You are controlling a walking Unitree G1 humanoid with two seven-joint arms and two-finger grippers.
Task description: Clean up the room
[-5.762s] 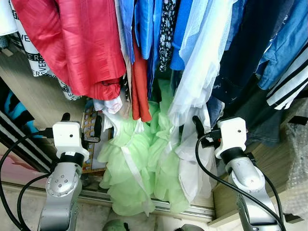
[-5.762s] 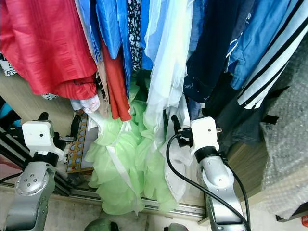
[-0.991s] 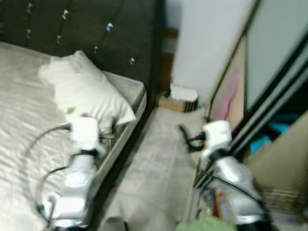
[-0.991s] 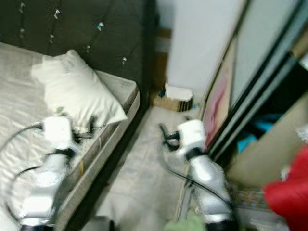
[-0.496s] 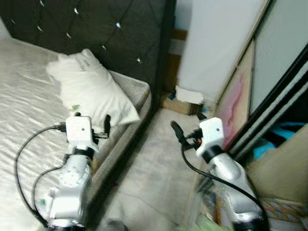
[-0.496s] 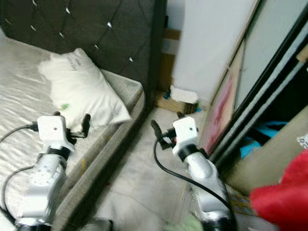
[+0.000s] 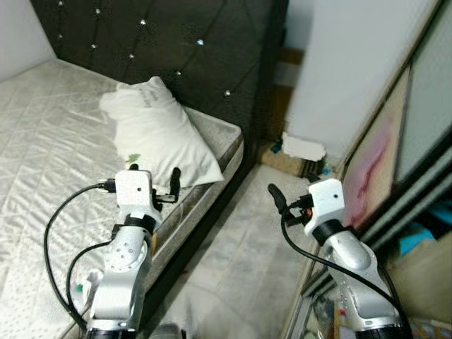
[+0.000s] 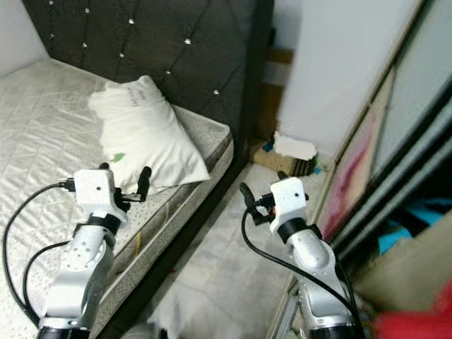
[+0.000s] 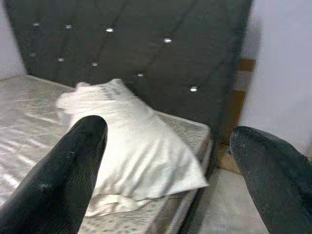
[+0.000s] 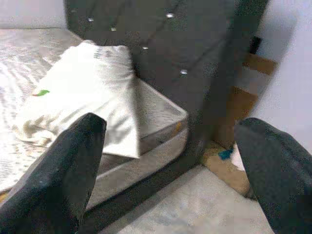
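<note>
The likeliest thing for you to tidy here is the pillow (image 7: 155, 134), lying askew on the bed (image 7: 49, 134) at the corner nearest the headboard (image 7: 176, 35). Expect it to be light, soft and floppy: it will sag and fold if you pinch 1 corner, so take it at a thick edge or the near corner, where the cloth bunches. Its white cover looks smooth and a bit creased, with a small green mark (image 7: 134, 157) on it. The mattress top is quilted and pale; the headboard is dark, tufted, with shiny studs.

Your left gripper (image 7: 152, 189) hangs over the bed edge just beside the pillow, jaws spread wide and empty. Your right gripper (image 7: 277, 196) is over the grey floor (image 7: 240, 261) in the gap between the bed and the sliding doors (image 7: 417, 141), jaws also apart, holding nothing. A cardboard box (image 7: 302, 148) sits at the wall, likely stiff and light.
</note>
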